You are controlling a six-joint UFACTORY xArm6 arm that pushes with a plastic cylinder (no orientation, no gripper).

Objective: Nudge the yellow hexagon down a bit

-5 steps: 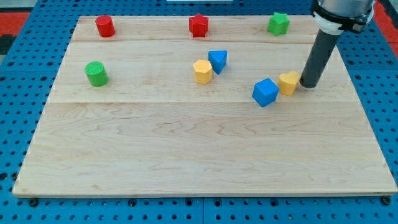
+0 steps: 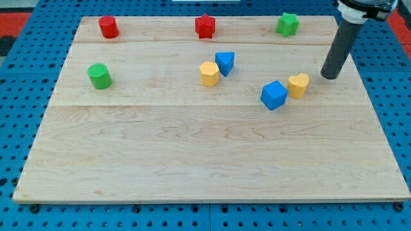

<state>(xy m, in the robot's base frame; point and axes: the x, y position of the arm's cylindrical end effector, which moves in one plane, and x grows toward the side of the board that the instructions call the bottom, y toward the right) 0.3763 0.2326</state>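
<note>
Blue pegboard frames the pale wooden tabletop (image 2: 205, 154). No pincer exists on this arm, so none can be reported open or closed; my tip (image 2: 329, 77) rests near the view's right edge, up and right of the yellow heart block (image 2: 298, 85), apart from it. The yellow hexagon block (image 2: 209, 73) sits mid-board, touching the blue triangular block (image 2: 225, 62). A good nudge probably means placing the tip just above the hexagon, clear of the triangle, then pushing briefly toward the view's bottom. The rod points straight down.

Robotics lab, blue pegboard bench (image 2: 26, 128), wooden board (image 2: 205, 160)
</note>
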